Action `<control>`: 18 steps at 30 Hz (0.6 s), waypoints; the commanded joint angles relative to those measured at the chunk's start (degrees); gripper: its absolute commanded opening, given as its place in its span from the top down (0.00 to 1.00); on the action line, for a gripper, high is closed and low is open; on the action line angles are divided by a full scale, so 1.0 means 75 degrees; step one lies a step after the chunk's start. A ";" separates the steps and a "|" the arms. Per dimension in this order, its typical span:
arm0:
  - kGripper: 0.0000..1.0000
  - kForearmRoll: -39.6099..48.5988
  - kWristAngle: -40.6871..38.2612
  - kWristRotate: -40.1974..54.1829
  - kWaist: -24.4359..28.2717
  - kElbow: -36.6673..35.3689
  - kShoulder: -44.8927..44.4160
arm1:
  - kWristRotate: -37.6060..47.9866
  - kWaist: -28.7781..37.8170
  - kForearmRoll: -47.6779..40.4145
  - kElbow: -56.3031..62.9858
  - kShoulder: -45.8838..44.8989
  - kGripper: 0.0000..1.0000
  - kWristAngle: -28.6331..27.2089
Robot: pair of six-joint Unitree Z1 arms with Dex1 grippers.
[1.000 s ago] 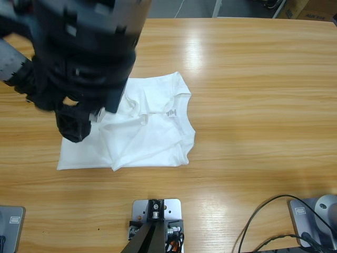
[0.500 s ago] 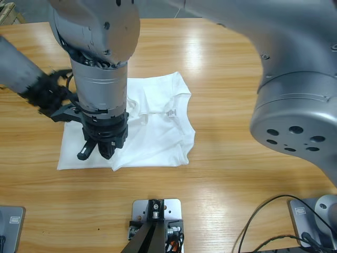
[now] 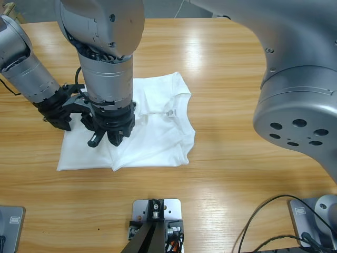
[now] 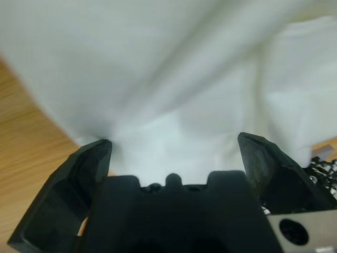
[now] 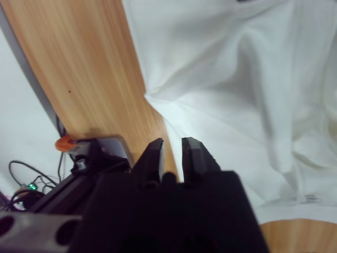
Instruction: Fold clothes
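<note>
A white T-shirt [image 3: 152, 126] is laid partly folded on the desk [image 3: 253, 105]. The left gripper [image 4: 174, 153] is spread wide over the fabric; the right gripper [image 5: 171, 153] is nearly closed, with nothing seen held.

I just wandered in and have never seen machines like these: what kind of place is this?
Probably a robotics lab or test room, not a home. Two metal robot arms work over a white T-shirt on a long wooden table, and loose cables and camera mounts sit at the table's near edge.

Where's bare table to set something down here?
Bare wooden table right of the white cotton T-shirt, and the strip along its near side. Crowded over the shirt's left half, where one black gripper and another work.
</note>
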 commanded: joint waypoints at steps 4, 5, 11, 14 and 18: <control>0.06 -0.1048 -0.0398 0.0106 0.0425 0.0993 -0.2625 | 0.0126 -0.0522 0.1685 -0.1753 -0.1414 0.86 -0.1085; 0.06 -0.1276 -0.0593 0.0078 0.0657 0.1269 -0.2529 | 0.0126 -0.0522 0.1678 -0.1633 -0.1482 0.86 -0.1120; 0.10 -0.2945 -0.1223 -0.0752 0.1625 0.2811 -0.2231 | 0.0131 -0.0620 0.1659 -0.0611 -0.2124 0.75 -0.1254; 0.10 -0.3758 -0.1664 -0.0918 0.1935 0.3414 -0.2140 | 0.0128 -0.0808 0.1638 -0.0072 -0.2581 0.44 -0.1303; 0.10 -0.3920 -0.1598 -0.1183 0.2017 0.3505 -0.1877 | 0.0105 -0.0932 0.1608 0.0539 -0.3034 0.35 -0.1380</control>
